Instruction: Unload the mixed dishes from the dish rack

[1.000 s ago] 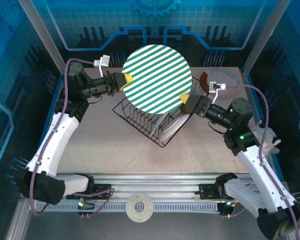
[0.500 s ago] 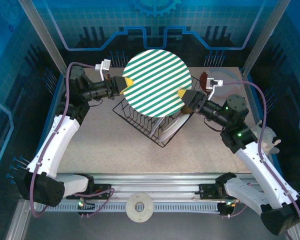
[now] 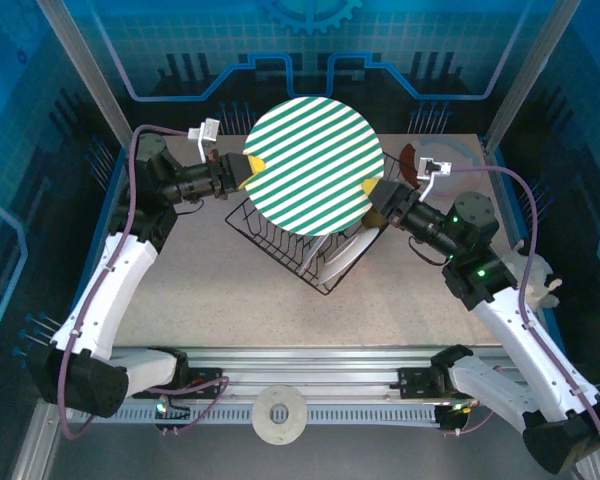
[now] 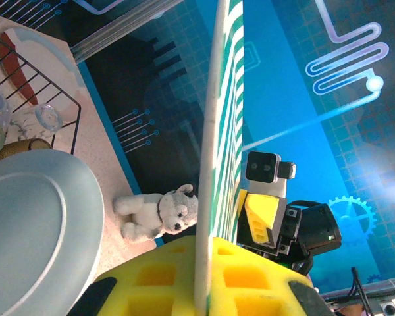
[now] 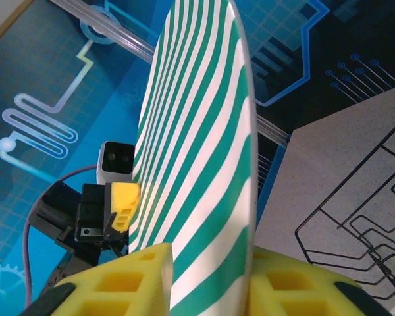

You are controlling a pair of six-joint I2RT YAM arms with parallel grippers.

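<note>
The green-and-white striped plate point(image 3: 313, 165) hangs in the air above the black wire dish rack point(image 3: 270, 238), held at its left rim. My left gripper point(image 3: 247, 167) is shut on its left rim and my right gripper point(image 3: 372, 195) is closing on its lower right rim. In the left wrist view the plate point(image 4: 217, 118) stands edge-on between the yellow pads of the left gripper point(image 4: 207, 266). In the right wrist view its striped face point(image 5: 197, 151) rises from the right gripper point(image 5: 210, 280). A white plate point(image 3: 346, 257) leans in the rack. A translucent cup point(image 4: 47, 117) sits in the rack's corner.
A pale plate point(image 3: 452, 158) with a dark red piece point(image 3: 408, 162) at its left side lies on the table at the back right. A small plush toy point(image 4: 159, 212) lies past the table's edge. Blue enclosure walls close in the back and sides.
The striped plate has barely moved, the left gripper still shut on it and the right one now closing on it. The right wrist has moved up a little.
</note>
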